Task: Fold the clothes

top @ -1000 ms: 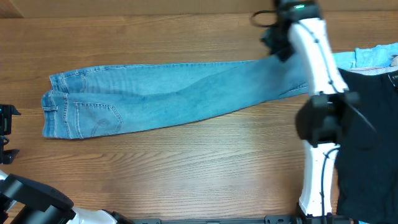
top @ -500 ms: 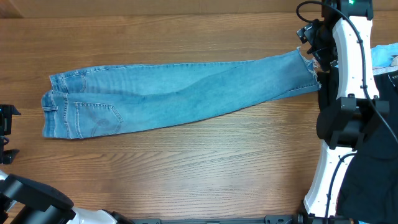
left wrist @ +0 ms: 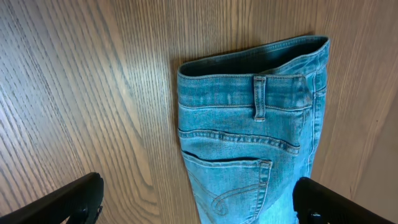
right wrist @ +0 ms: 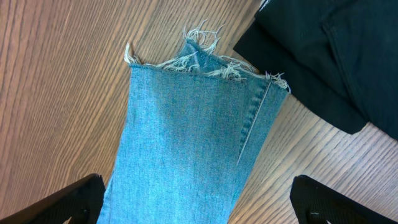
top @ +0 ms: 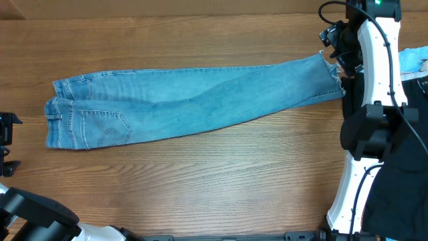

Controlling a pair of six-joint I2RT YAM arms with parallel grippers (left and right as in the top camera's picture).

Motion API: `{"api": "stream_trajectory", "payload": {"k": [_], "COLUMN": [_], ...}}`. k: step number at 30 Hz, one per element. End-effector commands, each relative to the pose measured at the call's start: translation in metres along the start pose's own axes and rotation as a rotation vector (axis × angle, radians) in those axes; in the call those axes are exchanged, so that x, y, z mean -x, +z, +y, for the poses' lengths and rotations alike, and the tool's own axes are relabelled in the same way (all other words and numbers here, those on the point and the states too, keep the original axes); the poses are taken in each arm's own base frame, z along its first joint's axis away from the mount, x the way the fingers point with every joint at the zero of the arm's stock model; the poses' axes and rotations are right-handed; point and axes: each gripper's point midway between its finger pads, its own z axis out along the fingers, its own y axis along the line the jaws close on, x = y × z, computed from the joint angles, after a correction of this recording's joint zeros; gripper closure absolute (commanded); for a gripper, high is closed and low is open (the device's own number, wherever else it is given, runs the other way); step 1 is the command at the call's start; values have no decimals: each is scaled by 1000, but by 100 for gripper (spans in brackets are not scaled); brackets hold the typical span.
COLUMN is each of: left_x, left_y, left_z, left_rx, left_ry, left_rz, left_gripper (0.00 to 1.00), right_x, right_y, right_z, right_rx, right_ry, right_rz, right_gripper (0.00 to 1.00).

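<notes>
Jeans lie flat on the table, folded lengthwise with one leg on the other. Long axis runs left-right and tilts slightly, so the right end sits a bit farther back. Waistband and back pocket point left, frayed hems point right. Right gripper is over the hem end, fingers spread wide, holding nothing; the hem lies loose on the wood. Left gripper is just left of the waistband, apart from it, also wide and holding nothing. Black garment is just beside the hems at right, with a light blue cloth on its far side.
</notes>
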Motion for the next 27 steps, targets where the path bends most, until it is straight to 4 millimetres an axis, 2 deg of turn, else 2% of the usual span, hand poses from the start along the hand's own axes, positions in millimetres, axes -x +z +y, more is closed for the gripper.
{"api": "stream_trajectory", "payload": {"k": [1, 3, 4, 5, 7, 8, 11, 13, 14, 17, 20, 21, 24, 27], "left_x": [-1, -1, -1, -1, -1, -1, -1, -1, -1, -1, -1, -1, -1, -1], "left_y": [-7, -7, -7, -7, -7, -7, -7, -7, -7, -7, -7, -7, -7, -7], "left_z": [-4, -4, -4, -4, -4, -4, -4, -4, -4, -4, -4, -4, -4, -4], "left_rx": [-18, -18, -18, -18, -18, -18, -18, -18, -18, -18, -18, -18, -18, -18], "left_ry": [-1, -1, -1, -1, -1, -1, -1, -1, -1, -1, -1, -1, -1, -1], "left_rz": [-12, -12, -12, -12, -12, -12, -12, -12, -12, -12, -12, -12, -12, -12], "left_gripper": [0, 0, 0, 0, 0, 0, 0, 0, 0, 0, 0, 0, 0, 0], "right_x": [15, 26, 13, -11, -58, -79, -159, -222, -260, -351, -400, -423, -483, -531], "right_y": [-17, -20, -23, -32, -66, -80, -98, -106, -111, -131, -127, -123, -92, -57], "right_z": [18, 33, 48, 76, 124, 137, 154, 157, 157, 162, 166, 167, 173, 183], "right_rx": [90, 156, 235, 411, 774, 886, 1026, 1077, 1103, 1180, 1192, 1219, 1296, 1394], "right_ry": [4, 7, -165, -395, -765, -903, -1313, -1584, -1725, -1903, -2098, -2157, -2237, -2265], "right_rz": [-72, -117, -57, 34, 114, 114, 93, 85, 81, 83, -11, -17, 7, 10], "right_gripper": [0, 0, 0, 0, 0, 0, 0, 0, 0, 0, 0, 0, 1, 5]}}
